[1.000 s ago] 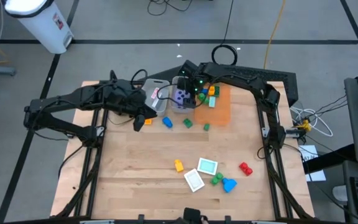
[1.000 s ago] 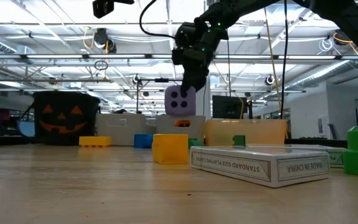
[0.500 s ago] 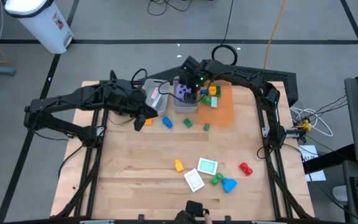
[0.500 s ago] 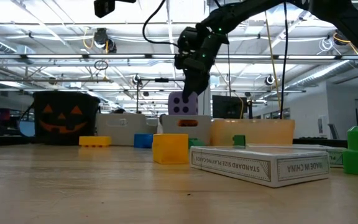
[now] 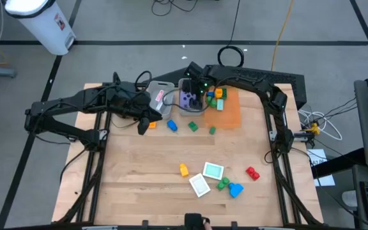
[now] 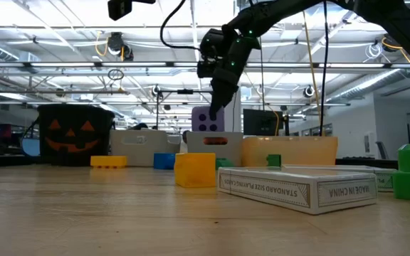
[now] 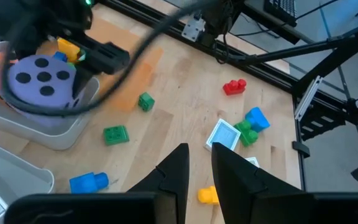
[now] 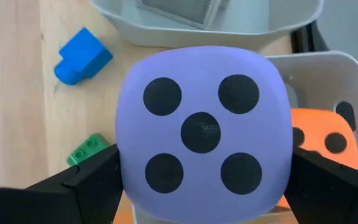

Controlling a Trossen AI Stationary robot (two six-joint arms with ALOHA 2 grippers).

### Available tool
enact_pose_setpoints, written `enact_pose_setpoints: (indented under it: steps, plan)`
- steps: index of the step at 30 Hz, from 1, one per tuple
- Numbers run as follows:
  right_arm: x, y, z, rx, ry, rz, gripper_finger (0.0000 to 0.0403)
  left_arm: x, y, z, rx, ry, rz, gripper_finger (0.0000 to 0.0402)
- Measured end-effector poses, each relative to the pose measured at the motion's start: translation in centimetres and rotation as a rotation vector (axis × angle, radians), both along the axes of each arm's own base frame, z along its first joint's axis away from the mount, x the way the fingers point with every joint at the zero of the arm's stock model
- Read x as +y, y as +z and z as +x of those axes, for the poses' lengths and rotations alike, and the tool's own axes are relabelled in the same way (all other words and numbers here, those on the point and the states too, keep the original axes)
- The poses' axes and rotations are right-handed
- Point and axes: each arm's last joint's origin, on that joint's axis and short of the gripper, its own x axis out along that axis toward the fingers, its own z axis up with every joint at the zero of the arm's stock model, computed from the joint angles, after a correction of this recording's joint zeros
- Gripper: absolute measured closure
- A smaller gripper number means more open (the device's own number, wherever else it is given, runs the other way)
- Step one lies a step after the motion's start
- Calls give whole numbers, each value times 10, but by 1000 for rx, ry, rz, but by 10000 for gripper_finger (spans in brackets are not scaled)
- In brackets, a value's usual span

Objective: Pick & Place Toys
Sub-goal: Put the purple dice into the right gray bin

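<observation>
Clamping the purple die (image 8: 202, 132), the right gripper (image 5: 192, 94) hangs over a grey bin (image 8: 334, 81) containing 1 orange die (image 8: 316, 138). Left gripper (image 7: 194, 163) waits beside it, fingers slightly apart.

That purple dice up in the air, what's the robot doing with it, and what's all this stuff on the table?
The right gripper holds a purple foam dice over a grey bin at the far side of the table, where an orange dice already lies. The left gripper waits nearby, holding nothing. Loose toys are scattered on the wooden table: a blue block, green blocks, and nearer the front a yellow block, a red block and two cards.
</observation>
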Motion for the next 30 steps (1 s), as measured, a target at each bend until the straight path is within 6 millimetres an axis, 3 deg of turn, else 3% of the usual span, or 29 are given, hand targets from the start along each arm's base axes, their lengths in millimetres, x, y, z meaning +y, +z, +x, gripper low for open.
enact_pose_setpoints:
  steps: [8, 20, 30]
  plan:
    - [17, -28, 3, 93, 127, -70, 53, 0, 0, 0, 0, 1, -1, 327]
    - [6, -34, -1, 69, 106, -66, 53, 0, 0, 0, 0, -1, -11, 328]
    - [6, -62, -9, 76, 94, -6, 53, 0, 0, 0, 0, 0, -16, 328]
